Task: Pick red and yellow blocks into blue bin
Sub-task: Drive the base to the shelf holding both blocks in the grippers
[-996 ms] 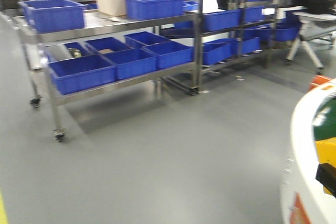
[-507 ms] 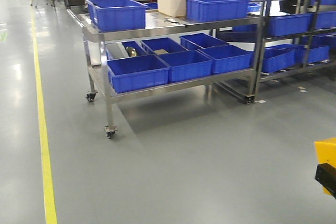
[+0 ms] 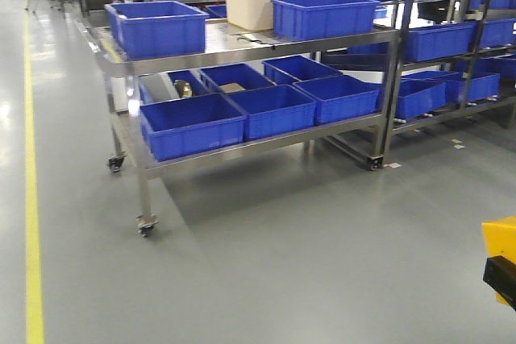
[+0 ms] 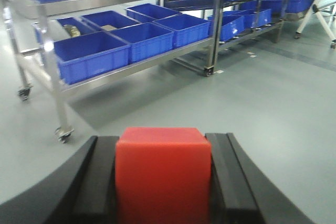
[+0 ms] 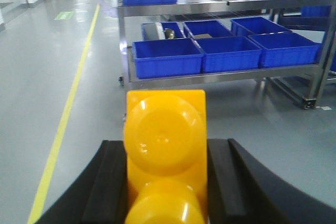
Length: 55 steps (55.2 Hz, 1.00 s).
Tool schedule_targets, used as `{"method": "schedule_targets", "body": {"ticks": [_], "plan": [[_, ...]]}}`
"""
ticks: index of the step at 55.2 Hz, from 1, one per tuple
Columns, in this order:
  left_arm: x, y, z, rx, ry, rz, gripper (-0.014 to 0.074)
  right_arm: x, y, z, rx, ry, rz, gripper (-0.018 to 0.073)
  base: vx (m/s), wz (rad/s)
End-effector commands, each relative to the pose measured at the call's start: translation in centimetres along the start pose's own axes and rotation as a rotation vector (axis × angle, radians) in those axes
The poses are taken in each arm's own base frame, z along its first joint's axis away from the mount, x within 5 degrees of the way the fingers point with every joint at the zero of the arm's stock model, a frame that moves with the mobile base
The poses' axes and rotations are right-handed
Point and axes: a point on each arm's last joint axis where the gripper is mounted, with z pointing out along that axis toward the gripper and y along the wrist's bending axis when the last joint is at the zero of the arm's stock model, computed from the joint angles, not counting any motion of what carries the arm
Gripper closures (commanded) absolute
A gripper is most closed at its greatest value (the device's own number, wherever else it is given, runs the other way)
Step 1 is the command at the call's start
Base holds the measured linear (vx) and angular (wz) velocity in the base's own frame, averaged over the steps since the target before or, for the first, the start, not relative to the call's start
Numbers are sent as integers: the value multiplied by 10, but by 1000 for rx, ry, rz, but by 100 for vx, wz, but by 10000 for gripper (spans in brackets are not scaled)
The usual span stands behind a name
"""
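Note:
My left gripper is shut on the red cube, which fills the gap between the black fingers. My right gripper is shut on the glossy yellow brick, studs facing the camera. A corner of the yellow brick also shows at the front view's right edge. Several blue bins stand on a steel cart some way ahead: one at the top shelf's left end, one at its right, more on the lower shelf. I cannot tell which is the task's bin.
A cream tub stands on the cart's top shelf between the blue bins. More racks of blue bins stand to the right and behind. A yellow floor line runs along the left. Grey floor lies between me and the cart.
The front view has swung: the white body at its right edge is gone and the yellow floor line has come into view. The cart now sits a little further left than half a second ago.

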Motion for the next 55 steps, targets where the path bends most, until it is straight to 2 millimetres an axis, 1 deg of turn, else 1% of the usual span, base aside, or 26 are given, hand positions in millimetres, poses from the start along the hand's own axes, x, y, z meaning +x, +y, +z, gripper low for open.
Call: {"method": "schedule_targets", "body": {"ticks": [1,55], "plan": [[-15,1,-3,-14,-97,-10,596,-18,0,-3,1,-112,-17,569,47,-28],[-15,1,-3,-14,-97,-10,594,-18,0,-3,1,-112,-17,569,52,-30]]}}
